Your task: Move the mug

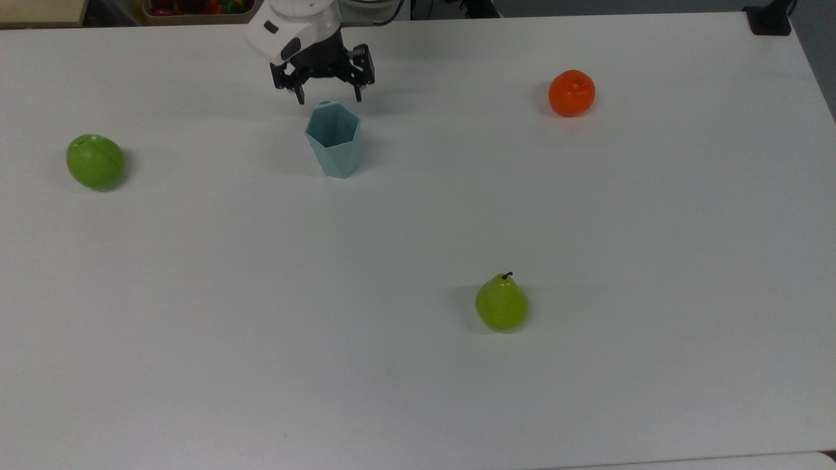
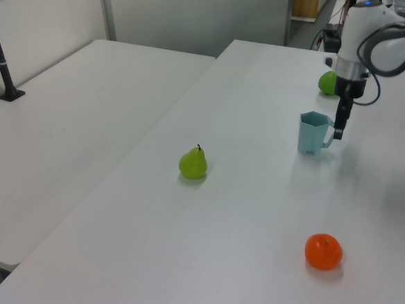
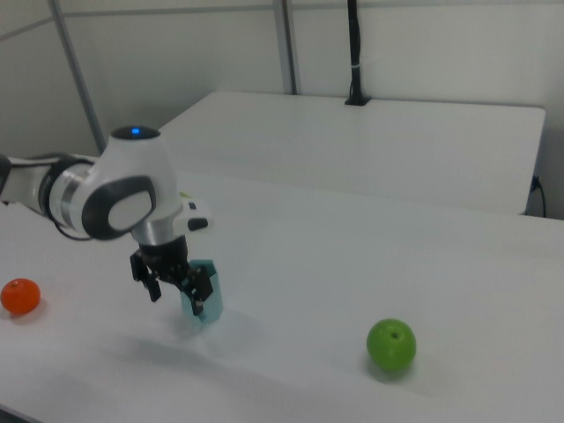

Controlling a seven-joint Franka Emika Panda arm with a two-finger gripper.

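On the white table [image 1: 418, 391], going from the near edge in the top view, a pear [image 1: 501, 304] lay nearest, and the mug [image 1: 334, 139] stood upright toward the far edge, between a green apple [image 1: 95, 161] and an orange [image 1: 571, 93]. Just beyond the mug's rim hung the gripper [image 1: 324, 99], jaws spread and holding nothing. I judged the mug set down and released, so the next move called for lifting straight away without knocking the rim tab.
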